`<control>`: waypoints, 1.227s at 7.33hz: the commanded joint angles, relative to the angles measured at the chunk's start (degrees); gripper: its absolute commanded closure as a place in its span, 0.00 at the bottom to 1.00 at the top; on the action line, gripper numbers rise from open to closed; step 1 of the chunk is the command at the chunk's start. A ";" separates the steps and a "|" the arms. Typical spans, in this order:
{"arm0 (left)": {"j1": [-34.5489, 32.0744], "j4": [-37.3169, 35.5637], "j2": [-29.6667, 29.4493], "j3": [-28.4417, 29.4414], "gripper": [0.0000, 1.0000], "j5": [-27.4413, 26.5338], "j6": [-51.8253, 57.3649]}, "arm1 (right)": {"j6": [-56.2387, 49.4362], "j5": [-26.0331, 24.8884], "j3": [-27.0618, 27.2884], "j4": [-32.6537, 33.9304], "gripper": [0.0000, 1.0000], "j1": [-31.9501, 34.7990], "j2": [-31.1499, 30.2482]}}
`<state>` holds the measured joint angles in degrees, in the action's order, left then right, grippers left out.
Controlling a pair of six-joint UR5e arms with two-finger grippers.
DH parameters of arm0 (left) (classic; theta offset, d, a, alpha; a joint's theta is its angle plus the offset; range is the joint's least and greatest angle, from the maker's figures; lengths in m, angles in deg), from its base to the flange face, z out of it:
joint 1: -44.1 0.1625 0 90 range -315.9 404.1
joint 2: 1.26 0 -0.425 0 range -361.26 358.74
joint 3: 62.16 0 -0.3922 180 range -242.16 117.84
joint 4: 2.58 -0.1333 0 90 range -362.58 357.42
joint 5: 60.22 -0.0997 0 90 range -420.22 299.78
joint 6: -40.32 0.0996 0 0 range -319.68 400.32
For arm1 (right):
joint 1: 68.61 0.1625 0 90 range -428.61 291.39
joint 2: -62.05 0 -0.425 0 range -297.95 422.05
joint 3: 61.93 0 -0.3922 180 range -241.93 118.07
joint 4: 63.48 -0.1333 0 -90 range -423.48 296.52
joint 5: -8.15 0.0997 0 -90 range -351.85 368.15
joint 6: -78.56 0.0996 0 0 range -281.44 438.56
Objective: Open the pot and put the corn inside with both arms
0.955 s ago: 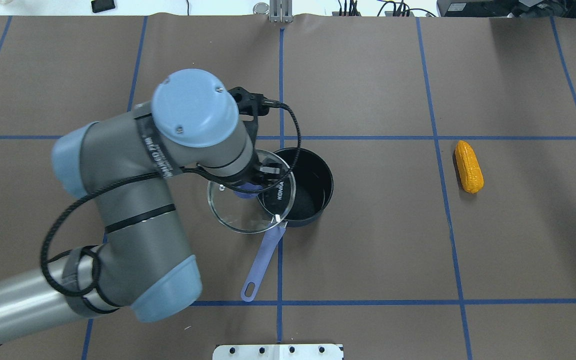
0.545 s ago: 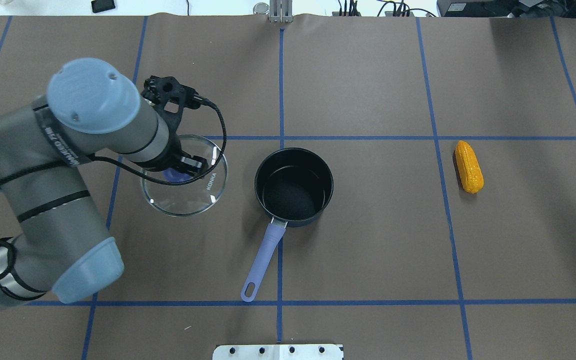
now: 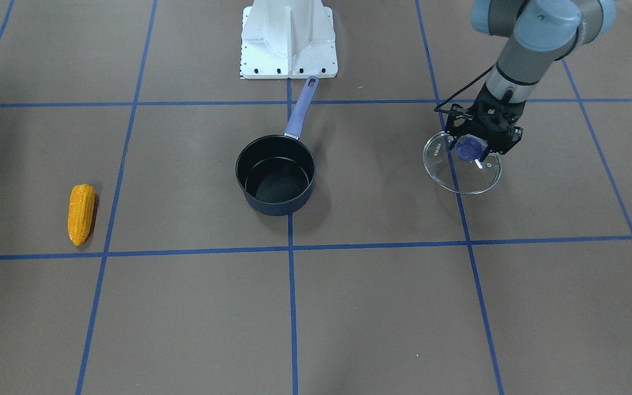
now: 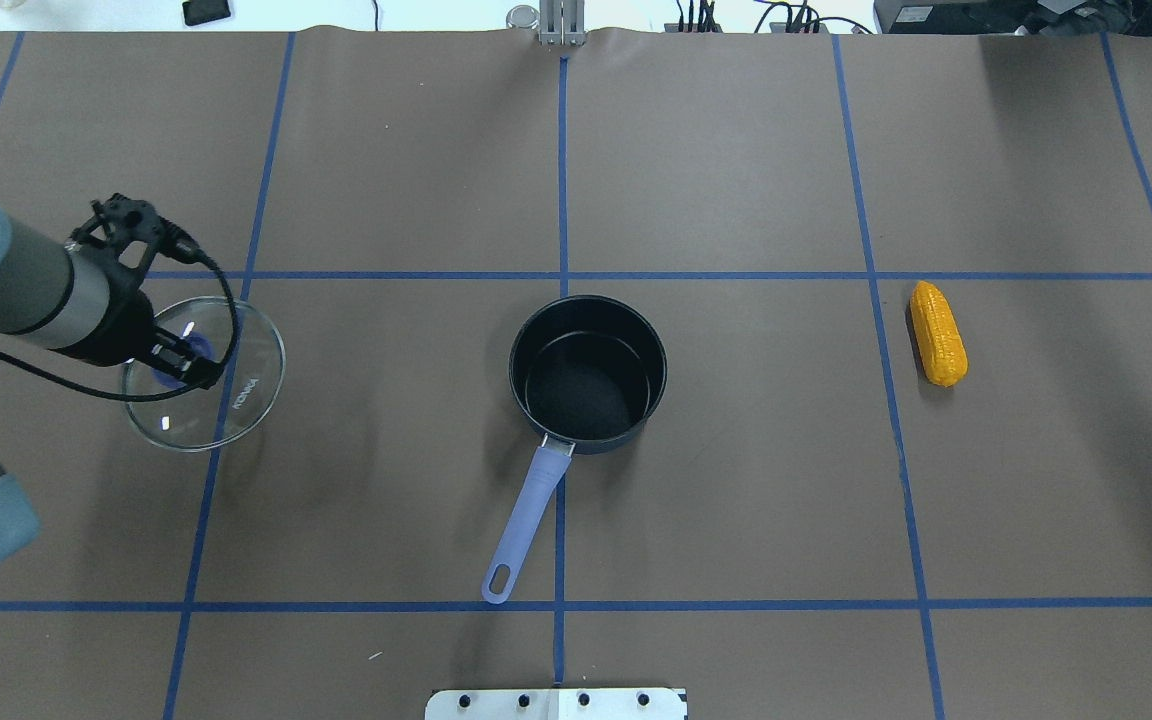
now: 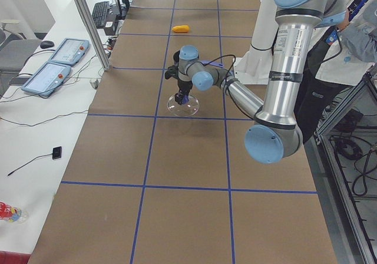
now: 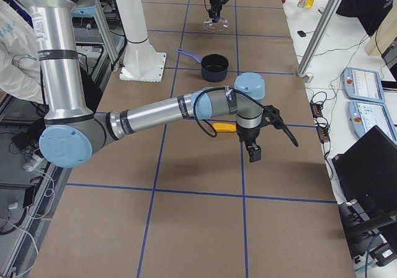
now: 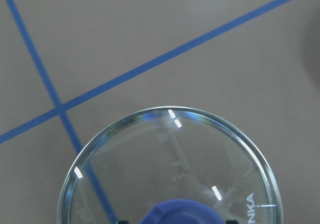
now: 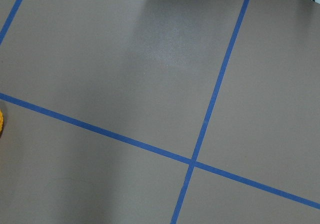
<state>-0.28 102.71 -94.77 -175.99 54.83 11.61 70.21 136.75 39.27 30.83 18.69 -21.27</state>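
The dark navy pot [image 4: 588,370] stands open at the table's middle, its periwinkle handle [image 4: 526,520] pointing toward the robot. It also shows in the front view [image 3: 275,175]. My left gripper [image 4: 178,362] is shut on the blue knob [image 7: 180,211] of the round glass lid [image 4: 226,400] and holds it far left of the pot, apart from it. The orange-yellow corn [image 4: 938,332] lies on the table at the right. My right gripper [image 6: 254,154] shows only in the exterior right view, hanging near the corn [image 6: 224,127]; I cannot tell whether it is open or shut.
The white base mount [image 3: 288,38] stands at the robot's side of the table, behind the pot handle. Blue tape lines [image 4: 562,180] cross the brown table cover. A person [image 5: 353,34] stands by the robot base. Teach pendants [image 5: 59,52] lie on a side bench.
My left arm has carried the glass lid from partly over the pot far to the left. The pot stands fully uncovered. Pot and corn have not moved.
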 commanded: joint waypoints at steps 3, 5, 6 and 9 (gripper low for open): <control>-0.53 26.22 16.41 7.45 0.74 3.33 1.29 | 0.00 -0.01 -0.04 0.00 0.00 -0.02 -0.08; -0.44 27.51 17.14 8.45 0.58 3.86 1.21 | 0.00 -0.10 -0.04 0.00 0.00 -0.02 -0.08; -0.35 27.51 16.96 8.45 0.30 3.77 1.20 | 0.00 -0.10 -0.04 0.00 0.00 -0.02 -0.17; -0.53 27.86 17.13 8.63 0.02 3.16 0.59 | 0.00 0.25 0.05 0.00 0.00 -0.11 -0.17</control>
<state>-0.72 130.34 -77.75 -167.28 58.07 12.47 70.21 136.84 39.24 30.83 18.63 -21.44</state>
